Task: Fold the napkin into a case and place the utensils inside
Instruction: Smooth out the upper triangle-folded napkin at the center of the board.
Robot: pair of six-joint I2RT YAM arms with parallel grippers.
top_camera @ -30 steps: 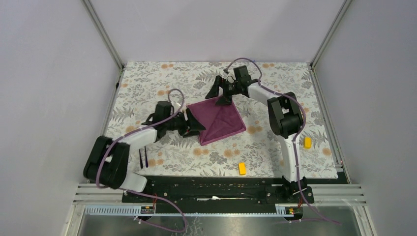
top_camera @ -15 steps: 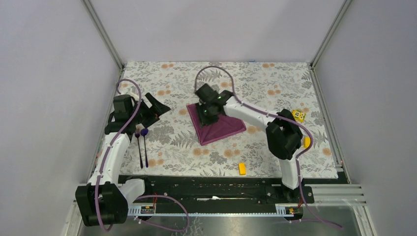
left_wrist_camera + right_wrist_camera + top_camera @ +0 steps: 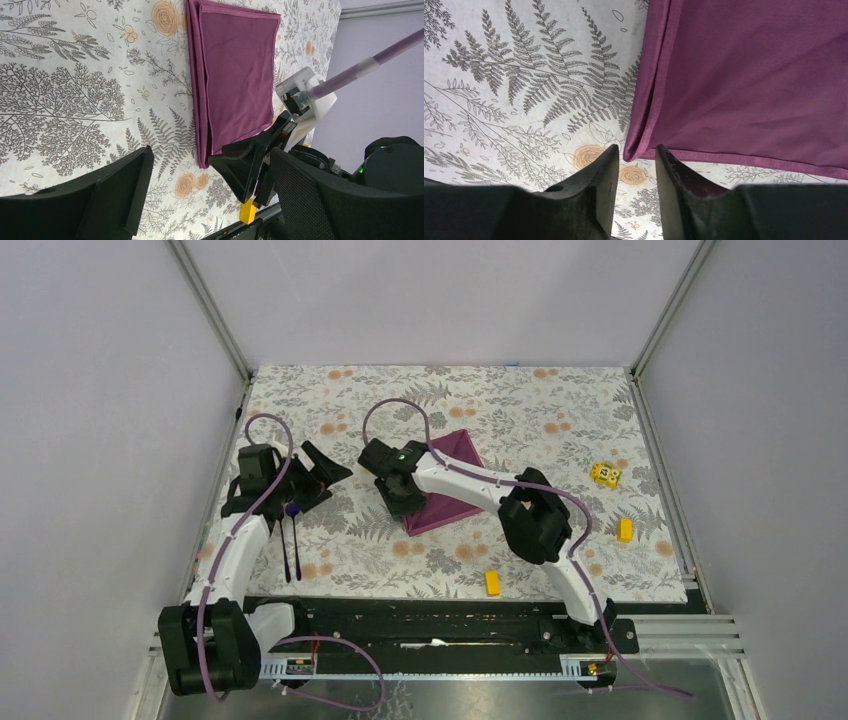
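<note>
Napkin (image 3: 749, 75), folded double and lying flat mid-surface (image 3: 560, 430), is looking soft, light and probably slippery. The right gripper (image 3: 636, 150), narrowly parted, is straddling its folded corner, likely the best pinch point. The left gripper (image 3: 325, 472) is hovering wide open beside the utensils (image 3: 290, 540).

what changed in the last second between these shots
The left end effector drew back, open, from the left edge of the folded plum-purple cloth napkin to near the two dark purple stick utensils. The right end effector swung from the napkin's far corner to its near-left corner, jaws narrowing. Napkin, utensils, yellow blocks stayed put.
</note>
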